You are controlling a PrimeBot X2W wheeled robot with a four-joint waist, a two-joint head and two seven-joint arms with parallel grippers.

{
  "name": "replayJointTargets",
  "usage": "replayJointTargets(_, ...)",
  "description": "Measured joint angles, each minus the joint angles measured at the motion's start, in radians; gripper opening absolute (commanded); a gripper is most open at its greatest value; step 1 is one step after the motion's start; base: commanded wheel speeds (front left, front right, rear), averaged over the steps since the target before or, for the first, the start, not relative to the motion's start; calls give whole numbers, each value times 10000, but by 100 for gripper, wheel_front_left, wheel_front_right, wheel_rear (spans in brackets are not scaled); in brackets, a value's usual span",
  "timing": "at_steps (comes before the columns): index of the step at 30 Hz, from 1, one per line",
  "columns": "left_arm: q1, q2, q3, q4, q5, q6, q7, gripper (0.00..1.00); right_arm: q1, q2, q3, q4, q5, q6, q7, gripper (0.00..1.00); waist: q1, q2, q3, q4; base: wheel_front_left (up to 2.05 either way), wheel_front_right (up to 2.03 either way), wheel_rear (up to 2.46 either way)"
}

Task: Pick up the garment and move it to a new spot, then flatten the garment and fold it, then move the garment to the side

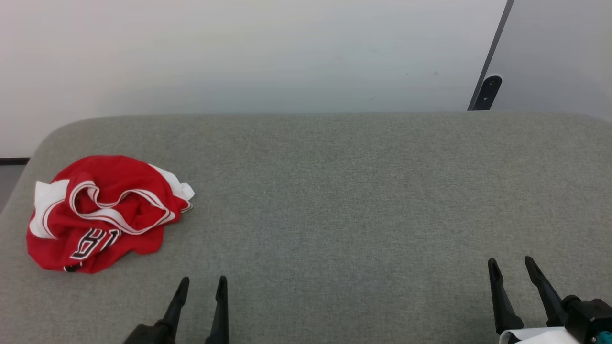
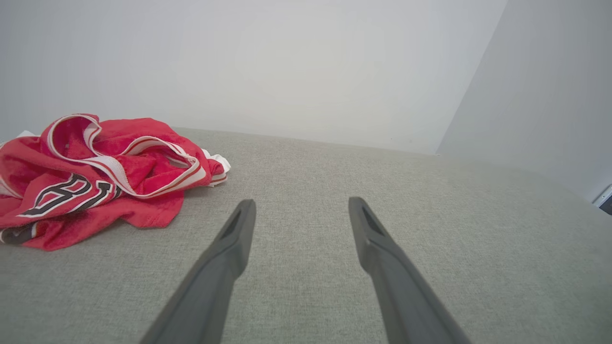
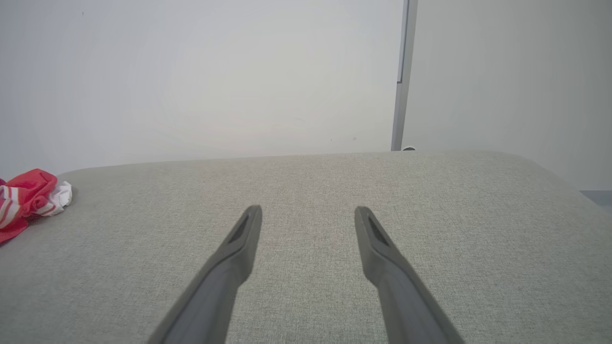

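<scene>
Head view has the garment (image 1: 105, 212) crumpled in a heap at the far left of the grey fabric-covered worktop (image 1: 334, 191), close to its rounded left edge. It is red cloth with white sleeve patches, striped trim looping across the top and black lettering on the side nearest me. My left pincer (image 1: 203, 282) sits to the right of the heap and nearer to me, apart from it, with its two fingers spread wide and nothing between them. My right pincer (image 1: 511, 262) is well apart on the right side, over bare fabric, spread just as wide and just as empty. I judge the first pick-up is not yet begun. The main risk is my grabbing only the loose loop of trim or a single top layer, so the shirt hangs twisted and is harder to flatten. The heap lies so near the left edge that a sideways nudge from a finger could push it over. Driving the tips too deep could snag the worktop's weave, and closing on a thick bunch could let it slip out as I lift. I count one garment, two pincers with two fingers each, and one worktop.
</scene>
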Motion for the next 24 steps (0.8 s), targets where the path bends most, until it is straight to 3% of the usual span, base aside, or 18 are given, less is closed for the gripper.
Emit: replayJointTargets(24, 240, 4, -59, -165, 1160, 15, -366, 100, 169, 173, -123, -88, -1018, 2, -481, 100, 0, 0, 21, 56, 0, 0, 0)
